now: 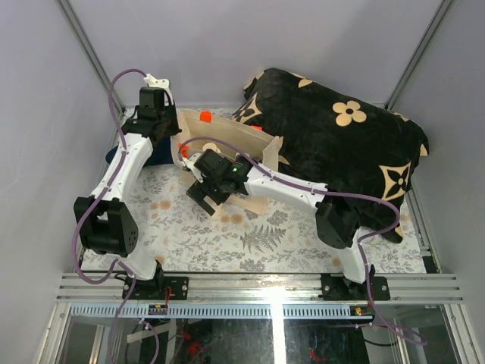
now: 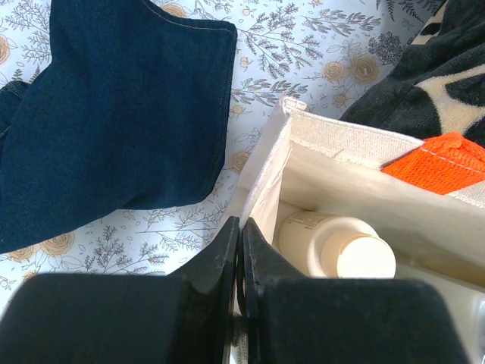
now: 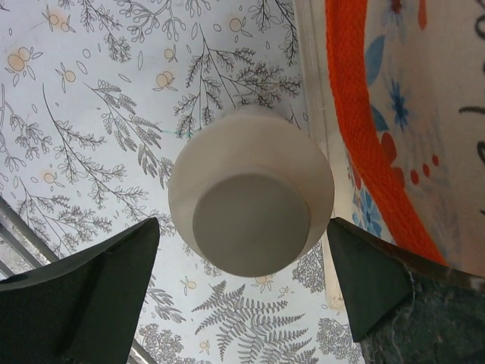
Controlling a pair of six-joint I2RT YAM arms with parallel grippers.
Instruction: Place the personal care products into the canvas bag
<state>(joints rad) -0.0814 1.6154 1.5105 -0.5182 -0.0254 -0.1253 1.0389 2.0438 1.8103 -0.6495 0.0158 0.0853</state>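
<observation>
The beige canvas bag (image 1: 258, 144) with orange handles (image 2: 443, 163) stands at the back middle of the table. My left gripper (image 2: 239, 227) is shut on the bag's left rim (image 2: 265, 163), at the bag's left end (image 1: 176, 145). Inside the bag lies a cream bottle with a round cap (image 2: 337, 246). In front of the bag a pale cylinder bottle (image 3: 254, 205) stands upright on the cloth. My right gripper (image 3: 242, 224) hangs open over it, one finger on each side and apart from it. In the top view the right gripper (image 1: 203, 196) hides that bottle.
A large black flower-patterned cushion (image 1: 341, 144) fills the back right, against the bag. A dark blue denim cloth (image 2: 114, 114) lies left of the bag. A floral tablecloth (image 1: 227, 235) covers the table. The bag's printed front and orange strap (image 3: 356, 114) stand just behind the pale bottle.
</observation>
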